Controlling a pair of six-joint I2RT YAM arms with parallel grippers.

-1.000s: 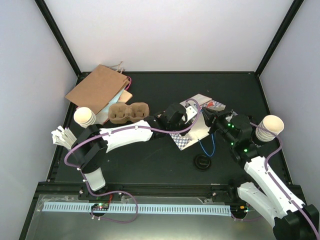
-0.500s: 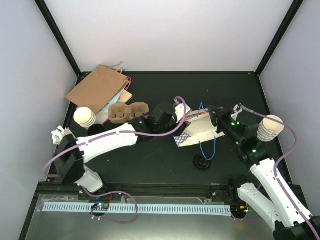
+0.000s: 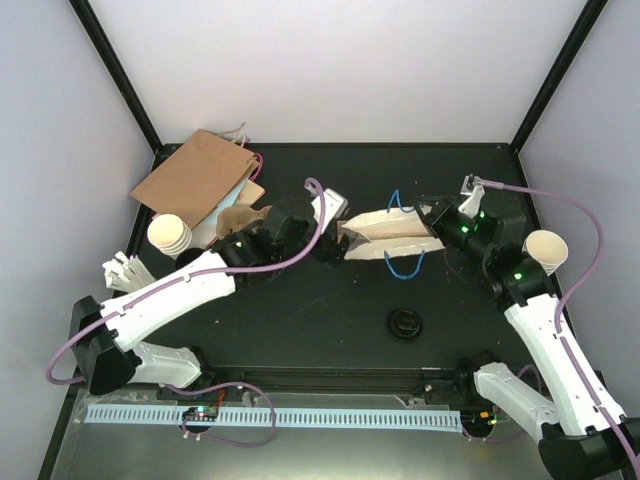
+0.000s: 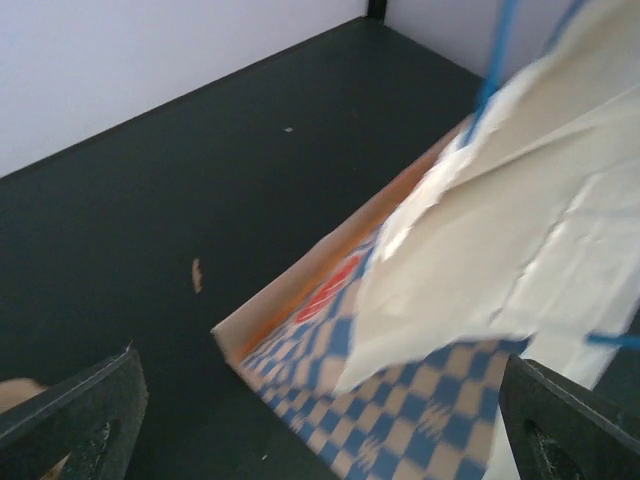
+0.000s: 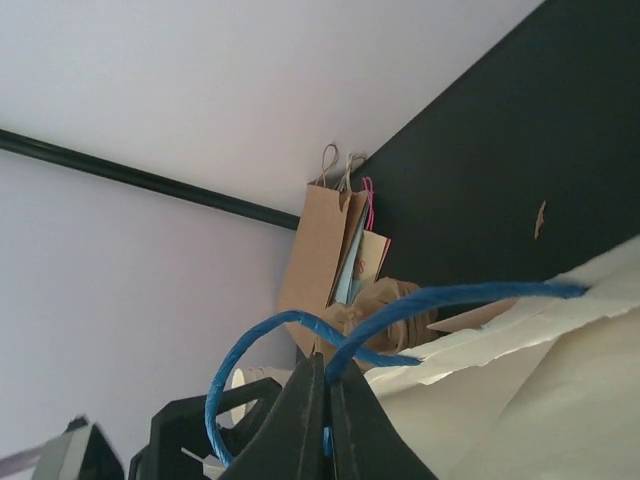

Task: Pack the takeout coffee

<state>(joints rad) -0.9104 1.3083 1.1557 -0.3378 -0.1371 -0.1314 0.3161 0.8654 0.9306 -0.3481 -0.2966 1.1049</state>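
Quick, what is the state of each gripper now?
Left gripper: open, facing the side end of the checked bag.
Right gripper: closed on the bag's blue handle.

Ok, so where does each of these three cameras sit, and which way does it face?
Top external: fixed above and behind the bases, looking down on the table; both arms show, the checked bag between left pincer and right pincer.
Left wrist: on the left wrist, looking along its open fingers at the bag's checked side.
Right wrist: on the right wrist, looking low across the table to the brown bag at the far wall; its fingers pinch the blue handle.
Shared: all three show the checked bag.
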